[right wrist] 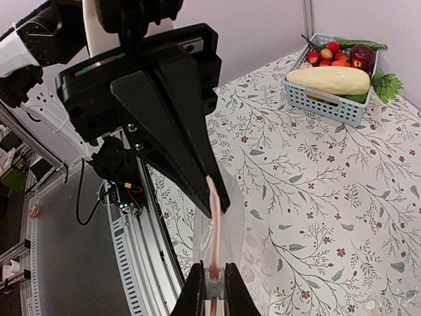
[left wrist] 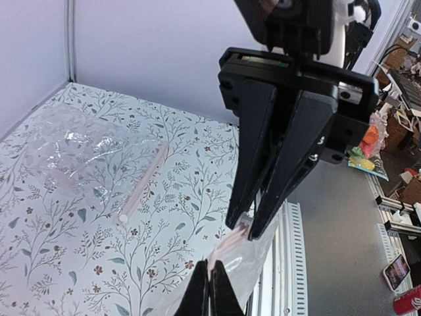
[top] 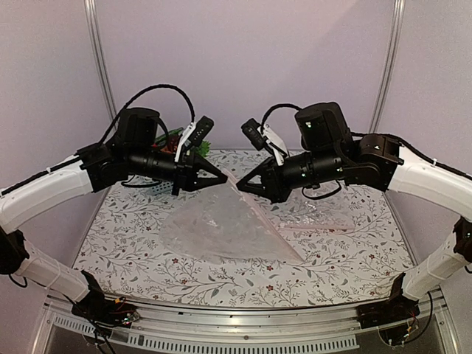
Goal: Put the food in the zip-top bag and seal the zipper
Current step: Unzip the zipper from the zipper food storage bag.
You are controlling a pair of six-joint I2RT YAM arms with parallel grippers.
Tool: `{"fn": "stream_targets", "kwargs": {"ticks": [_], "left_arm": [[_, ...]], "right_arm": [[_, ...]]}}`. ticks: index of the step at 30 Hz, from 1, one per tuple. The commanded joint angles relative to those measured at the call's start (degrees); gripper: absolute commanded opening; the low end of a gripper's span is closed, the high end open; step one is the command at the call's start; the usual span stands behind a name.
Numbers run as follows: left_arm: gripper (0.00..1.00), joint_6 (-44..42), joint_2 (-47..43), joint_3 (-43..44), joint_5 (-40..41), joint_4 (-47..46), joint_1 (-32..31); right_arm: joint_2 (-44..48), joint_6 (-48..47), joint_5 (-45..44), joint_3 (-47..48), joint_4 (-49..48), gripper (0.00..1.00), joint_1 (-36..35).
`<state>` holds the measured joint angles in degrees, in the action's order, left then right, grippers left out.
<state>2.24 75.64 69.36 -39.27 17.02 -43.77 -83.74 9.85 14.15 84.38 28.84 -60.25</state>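
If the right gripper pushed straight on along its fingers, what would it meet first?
The left gripper, facing it. Both are shut on the zipper, and only that short stretch of strip separates their fingertips, so the right gripper would likely bump it quickly.

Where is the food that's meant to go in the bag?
The food lies in the blue basket at the far left of the table, top right in the right wrist view.
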Motion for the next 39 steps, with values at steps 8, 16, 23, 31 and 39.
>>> {"fn": "stream_targets", "kwargs": {"ticks": [8,16,23,31,39], "left_arm": [[0.00,0.7,-3.4,-1.3,7.4,-3.0,4.9],[0.00,0.6,-5.8,-1.7,9.7,-3.2,8.8],[0.00,1.3,-7.4,-2.0,9.7,-3.9,12.1],[0.00,0.9,-8.9,-2.2,10.9,-3.9,14.9],[0.00,0.6,-9.5,-2.2,11.7,-3.7,16.8]], "right_arm": [[3.0,0.9,0.2,-2.3,4.3,0.07,-0.2],[3.7,1.0,-0.5,-2.9,4.7,0.07,-0.1],[4.0,1.2,-0.9,-3.4,4.9,0.07,-0.2],[4.5,1.6,-1.5,-4.2,5.1,0.07,-0.2],[5.3,1.9,-2.2,-5.0,5.4,0.07,-0.2]]}}
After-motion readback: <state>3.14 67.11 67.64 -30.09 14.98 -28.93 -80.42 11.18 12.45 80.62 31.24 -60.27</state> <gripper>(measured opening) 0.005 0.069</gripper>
